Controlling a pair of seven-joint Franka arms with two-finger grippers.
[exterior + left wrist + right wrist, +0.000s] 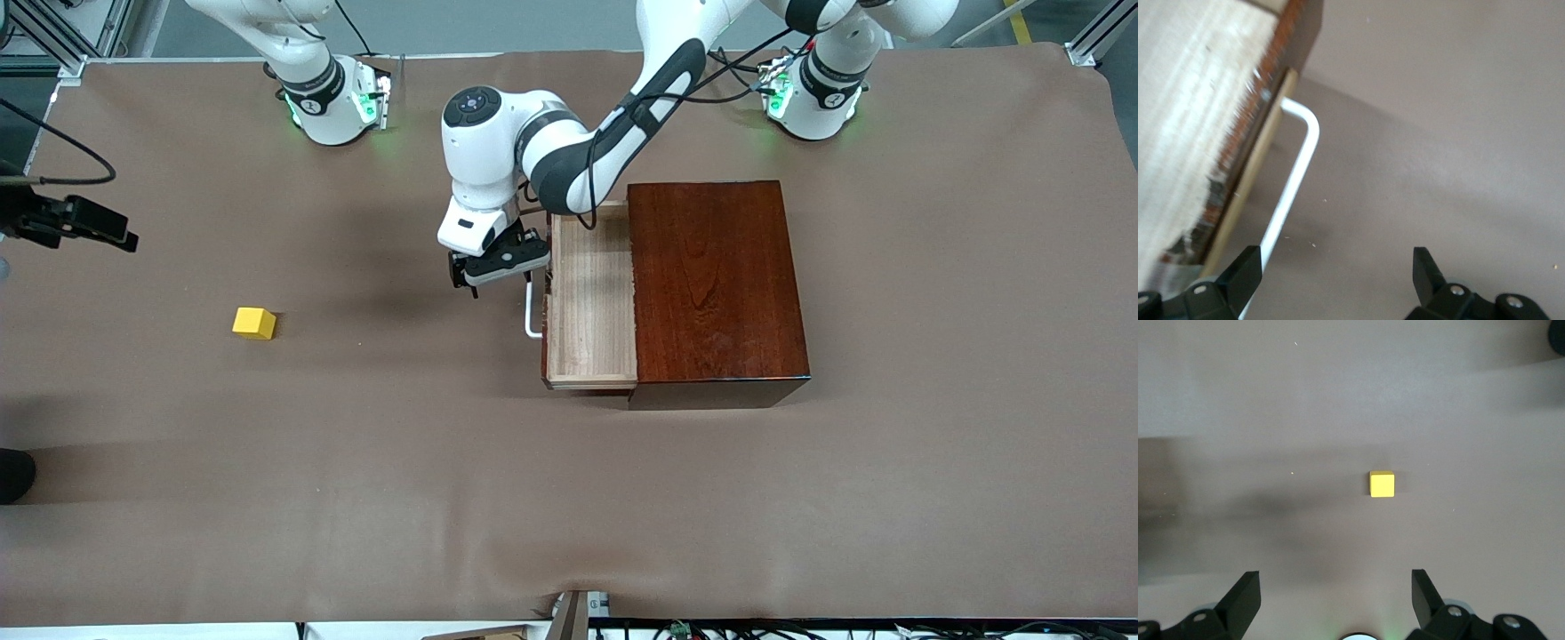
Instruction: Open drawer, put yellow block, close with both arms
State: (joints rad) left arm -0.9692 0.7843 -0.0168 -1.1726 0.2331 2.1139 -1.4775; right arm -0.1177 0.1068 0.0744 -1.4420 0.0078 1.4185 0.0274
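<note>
The drawer (591, 302) stands pulled out of the dark reddish-brown box (716, 284) toward the right arm's end of the table, and its pale-wood tray holds nothing. My left gripper (498, 277) (1337, 280) hangs open just above the drawer's white handle (532, 313) (1295, 180); the bar runs close by one fingertip (1248, 270), and nothing is gripped. The yellow block (254, 323) (1381, 484) lies alone on the brown cloth toward the right arm's end. My right gripper (1337, 593) is open, high over the table with the block below it.
A brown cloth (569, 498) covers the whole table. A black device (67, 222) with a cable juts in at the edge of the front view at the right arm's end. The two arm bases (333, 102) (813, 98) glow green.
</note>
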